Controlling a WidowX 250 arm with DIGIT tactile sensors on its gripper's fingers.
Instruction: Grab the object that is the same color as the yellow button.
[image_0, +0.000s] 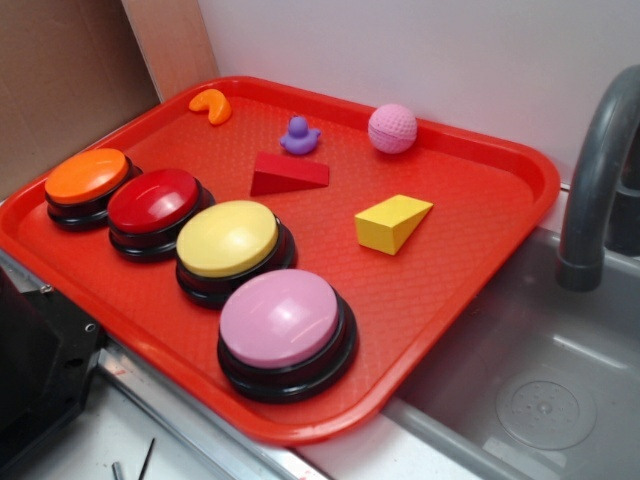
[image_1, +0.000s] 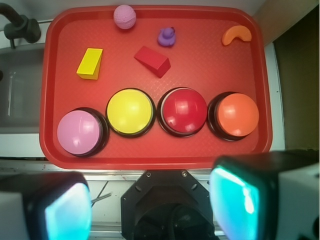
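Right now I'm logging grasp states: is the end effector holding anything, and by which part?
Nothing is held. The end effector is open and empty, high above the tray; the yellow wedge lies untouched.

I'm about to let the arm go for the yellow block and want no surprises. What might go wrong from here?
1. The row of buttons, the yellow button among them, lies between the gripper and the yellow wedge; a low reach may press one.
2. The wedge's sloped face may slip from the jaws.
3. The red wedge has a similar shape and lies nearby.
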